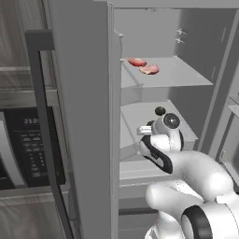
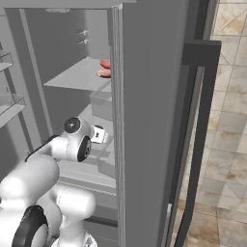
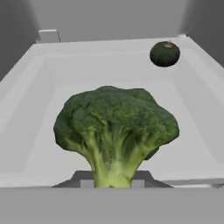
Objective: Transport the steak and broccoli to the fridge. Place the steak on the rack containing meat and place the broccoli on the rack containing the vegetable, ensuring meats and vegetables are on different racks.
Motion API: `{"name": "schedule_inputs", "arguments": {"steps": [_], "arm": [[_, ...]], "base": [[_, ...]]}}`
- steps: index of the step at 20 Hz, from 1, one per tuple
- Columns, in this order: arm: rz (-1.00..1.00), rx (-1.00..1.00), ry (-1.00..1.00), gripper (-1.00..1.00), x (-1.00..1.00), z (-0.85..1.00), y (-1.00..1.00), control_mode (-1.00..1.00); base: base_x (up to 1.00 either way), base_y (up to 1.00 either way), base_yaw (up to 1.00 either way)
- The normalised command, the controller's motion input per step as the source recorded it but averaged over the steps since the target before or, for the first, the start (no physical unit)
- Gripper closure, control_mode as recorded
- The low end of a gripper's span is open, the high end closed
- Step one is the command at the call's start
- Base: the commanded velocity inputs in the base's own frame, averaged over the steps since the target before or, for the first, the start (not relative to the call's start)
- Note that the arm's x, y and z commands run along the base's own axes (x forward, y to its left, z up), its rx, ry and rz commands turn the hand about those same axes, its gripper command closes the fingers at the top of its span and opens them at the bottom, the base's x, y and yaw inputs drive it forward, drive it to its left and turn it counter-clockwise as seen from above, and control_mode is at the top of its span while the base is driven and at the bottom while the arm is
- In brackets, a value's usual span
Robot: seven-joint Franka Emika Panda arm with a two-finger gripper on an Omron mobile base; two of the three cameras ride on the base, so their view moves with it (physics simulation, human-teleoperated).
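Fingertips: hidden behind the broccoli stem.
Claw: clamped on the broccoli stem, head upright above it.
Broccoli: over the fridge lower shelf, short of the dark round vegetable.

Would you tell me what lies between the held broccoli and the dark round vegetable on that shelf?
Nothing: in the hand view, only bare pale shelf separates the broccoli from the dark round vegetable.

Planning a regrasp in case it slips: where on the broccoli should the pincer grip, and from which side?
Grip the pale stem of the broccoli, coming from below the head, as the pincer does in the hand view. The stem is narrow and firm between the two fingers; the bumpy head flares wide above it and would likely crush or slip.
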Motion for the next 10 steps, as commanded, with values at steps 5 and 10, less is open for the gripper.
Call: {"name": "schedule_inputs", "arguments": {"steps": [5, 10], "arm": [[0.00, -0.04, 0.00, 1.00, 0.66, -0.32, 0.00, -1.00], [0.00, -0.01, 0.01, 1.00, 0.40, -0.18, 0.00, -1.00]], "base": [[0.00, 0.00, 0.00], [0.00, 0.00, 0.00]]}}
